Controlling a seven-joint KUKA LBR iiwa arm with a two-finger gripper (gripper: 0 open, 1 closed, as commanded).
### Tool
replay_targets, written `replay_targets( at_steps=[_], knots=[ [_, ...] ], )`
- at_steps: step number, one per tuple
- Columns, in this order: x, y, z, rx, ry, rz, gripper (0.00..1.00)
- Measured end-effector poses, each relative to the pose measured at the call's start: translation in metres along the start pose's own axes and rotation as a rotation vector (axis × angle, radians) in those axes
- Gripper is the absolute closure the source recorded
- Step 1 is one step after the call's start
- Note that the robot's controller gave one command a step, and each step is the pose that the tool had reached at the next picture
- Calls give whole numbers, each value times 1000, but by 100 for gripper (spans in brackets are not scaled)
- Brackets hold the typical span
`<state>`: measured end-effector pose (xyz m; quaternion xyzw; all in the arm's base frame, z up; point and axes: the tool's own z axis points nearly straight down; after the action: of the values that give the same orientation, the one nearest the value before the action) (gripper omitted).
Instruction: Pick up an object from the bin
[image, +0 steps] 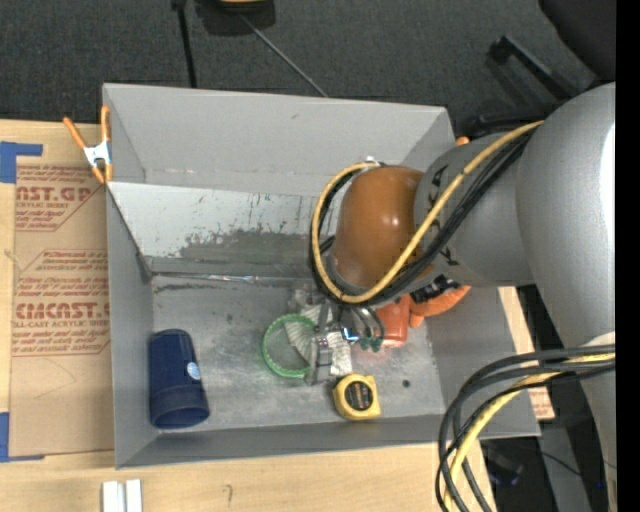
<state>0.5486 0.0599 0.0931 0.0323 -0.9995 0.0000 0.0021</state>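
My gripper (330, 345) reaches down under the orange dome, near the middle of the bin floor. It stands at the right edge of a green ring-shaped thing (285, 347) with a pale striped part inside it, and hides part of it. A yellow tape measure (355, 396) lies just below and to the right of the gripper, close to the bin's front wall. An orange thing (395, 320) lies to the gripper's right, partly hidden by the arm.
A dark blue cylinder-shaped cup (176, 379) lies on its side at the bin's front left. The arm and its yellow cables cover the bin's right side.
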Motion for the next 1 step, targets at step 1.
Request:
replay_targets(
  at_steps=[1],
  knots=[
    [11, -12, 21, -1, -14, -97, 100]
  ],
)
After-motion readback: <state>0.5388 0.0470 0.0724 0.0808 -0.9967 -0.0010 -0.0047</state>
